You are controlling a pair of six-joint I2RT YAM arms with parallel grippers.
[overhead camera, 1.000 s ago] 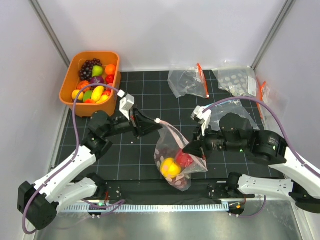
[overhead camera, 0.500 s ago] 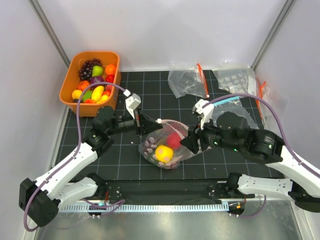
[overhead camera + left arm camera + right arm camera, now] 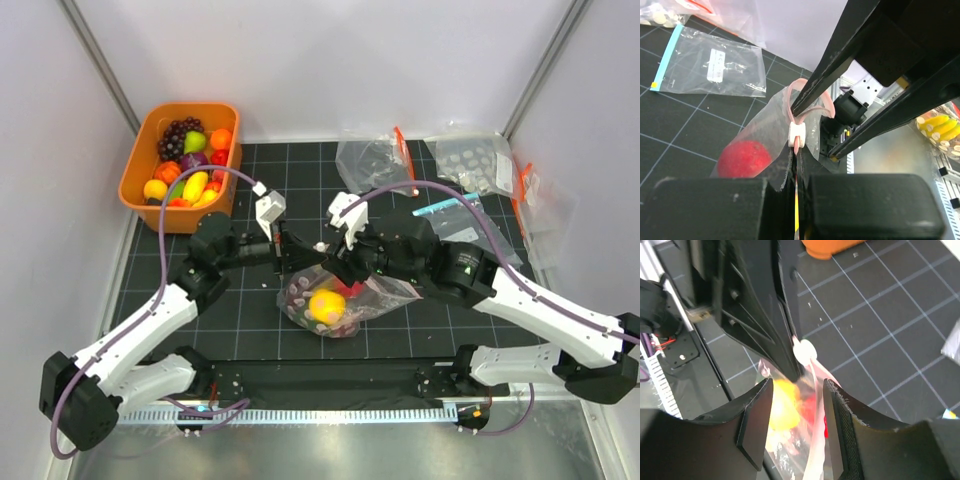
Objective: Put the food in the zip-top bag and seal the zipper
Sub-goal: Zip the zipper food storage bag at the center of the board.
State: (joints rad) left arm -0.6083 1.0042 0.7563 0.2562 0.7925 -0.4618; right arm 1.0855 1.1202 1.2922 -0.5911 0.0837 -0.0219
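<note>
Tightly shut, the left claw (image 3: 797, 182) pinches the zipper (image 3: 789, 100) of the zip-top bag (image 3: 375, 292); the right claw (image 3: 797, 389) sits open around it.

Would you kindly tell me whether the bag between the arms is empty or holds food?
Holds food: a yellow piece and a red piece show through the bag's clear plastic.

left end effector (image 3: 796, 181) clamping zipper (image 3: 797, 136), red food (image 3: 743, 159)

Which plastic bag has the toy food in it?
The zip-top bag in the middle, with a yellow lemon inside. The bags behind it look empty.
</note>
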